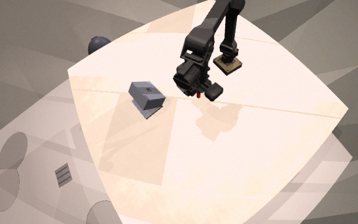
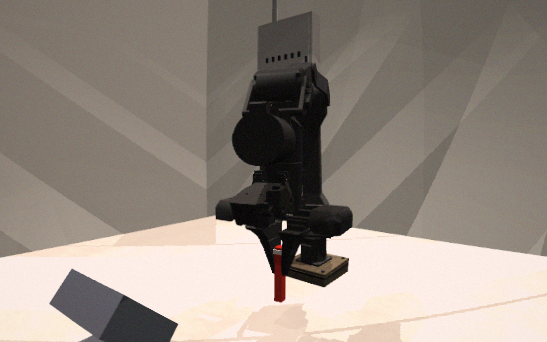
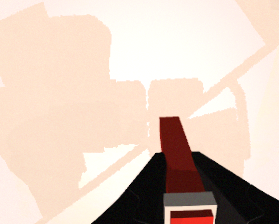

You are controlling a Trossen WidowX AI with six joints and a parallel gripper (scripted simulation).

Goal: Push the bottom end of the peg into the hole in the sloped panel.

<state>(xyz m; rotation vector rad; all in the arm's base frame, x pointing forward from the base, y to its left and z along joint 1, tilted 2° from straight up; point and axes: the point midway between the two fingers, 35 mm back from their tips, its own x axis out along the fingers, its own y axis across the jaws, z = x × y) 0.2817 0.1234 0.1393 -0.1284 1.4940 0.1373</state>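
one peg clamped, insertion pending.
gripper (image 2: 280,260) is closed on the upper part of the red peg (image 2: 280,280), which hangs upright with its bottom end well above the table (image 2: 419,300). judged step: lift after grasp. next move calls for carrying the peg to the grey sloped panel (image 1: 146,94), well apart to the side, tilting it along the hole (image 1: 148,89) axis and matching flats. peg: square section, smooth, with a pale band under its red top. panel: matte, blocky wedge; the hole is small and dark.
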